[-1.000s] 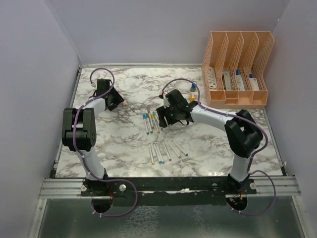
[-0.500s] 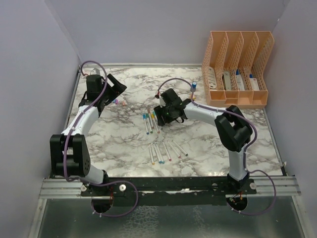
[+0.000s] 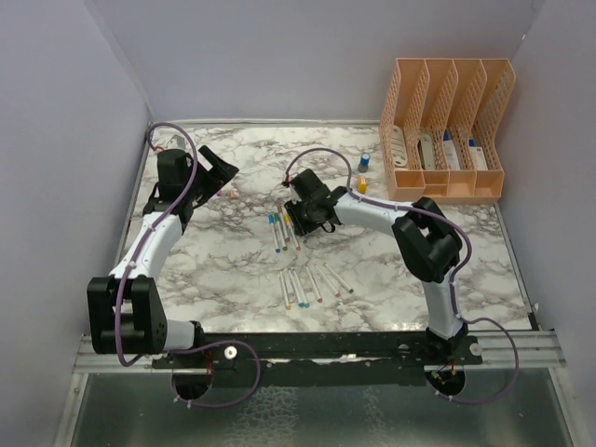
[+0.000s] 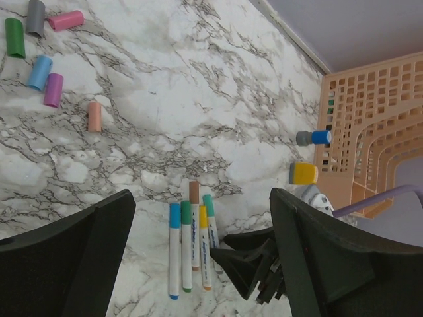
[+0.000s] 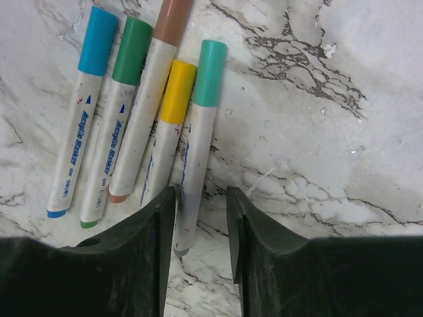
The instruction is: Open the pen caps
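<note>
The right gripper sits low over the marble table, its jaws parted narrowly and straddling the tail end of the teal-capped pen. The barrel lies close against the finger on the left of the wrist view. A sliver of table shows between it and the other finger, so the jaws are not clamped on it. Its teal cap is on, out ahead of the jaws. Four more capped pens lie close together just left of the jaws.

The left gripper hangs higher, jaws spread wide with nothing between them. Six loose caps lie scattered well ahead and to the left of those jaws. A blue bottle and a yellow one stand ahead to the right, beside the peach file rack. A further row of pens lies well behind the right jaws.
</note>
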{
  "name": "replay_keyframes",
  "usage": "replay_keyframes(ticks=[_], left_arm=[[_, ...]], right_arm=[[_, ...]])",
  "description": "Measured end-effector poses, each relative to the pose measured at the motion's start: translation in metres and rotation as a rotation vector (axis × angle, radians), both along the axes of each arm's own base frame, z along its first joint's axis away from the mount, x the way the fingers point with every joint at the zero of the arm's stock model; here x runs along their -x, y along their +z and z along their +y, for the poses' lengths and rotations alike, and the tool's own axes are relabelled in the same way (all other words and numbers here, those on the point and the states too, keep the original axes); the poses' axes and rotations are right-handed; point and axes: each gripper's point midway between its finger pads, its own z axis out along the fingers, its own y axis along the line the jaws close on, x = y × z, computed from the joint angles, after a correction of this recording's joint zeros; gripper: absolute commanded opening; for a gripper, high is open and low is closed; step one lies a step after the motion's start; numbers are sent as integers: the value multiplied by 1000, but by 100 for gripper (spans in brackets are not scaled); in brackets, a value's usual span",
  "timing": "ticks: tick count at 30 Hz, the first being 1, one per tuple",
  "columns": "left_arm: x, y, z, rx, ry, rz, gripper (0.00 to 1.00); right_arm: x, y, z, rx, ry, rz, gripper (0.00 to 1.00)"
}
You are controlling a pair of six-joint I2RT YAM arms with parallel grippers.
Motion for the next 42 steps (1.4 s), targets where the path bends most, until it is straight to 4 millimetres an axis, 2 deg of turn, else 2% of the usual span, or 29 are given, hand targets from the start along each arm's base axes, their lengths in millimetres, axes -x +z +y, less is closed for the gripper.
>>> replay_keyframes(ticks=[7, 12, 15, 19, 22, 25, 28, 32, 34, 39, 42], left_arm=[[3, 2, -2, 12, -7, 3, 86], [5, 2, -9, 25, -19, 8, 87], [9, 0, -27, 35, -56, 15, 87], [21, -6, -63, 48, -134, 36, 86], [25, -15, -89, 53, -187, 55, 86], [25, -30, -106, 54, -217, 90, 86], [24, -45, -121, 55, -238, 128, 86], [18, -50, -139, 60, -263, 139, 86], [16, -49, -145, 69, -268, 135, 85], [12, -48, -169, 91, -302, 118, 80], [11, -49, -177, 98, -314, 117, 73]], right_arm=[[-5, -2, -3, 49, -38, -24, 20], [-6, -3, -5, 59, -73, -28, 2], [-8, -2, -6, 57, -90, -27, 1], [-9, -1, -7, 40, -103, -39, 1], [-1, 1, -20, 28, -113, -45, 1], [10, 14, -31, 9, -117, -53, 1], [9, 45, -28, -58, -110, -99, 1], [6, 80, -21, -143, -99, -151, 1], [8, 91, -19, -172, -91, -163, 1], [14, 96, -17, -201, -69, -154, 1], [16, 96, -15, -207, -61, -146, 1]])
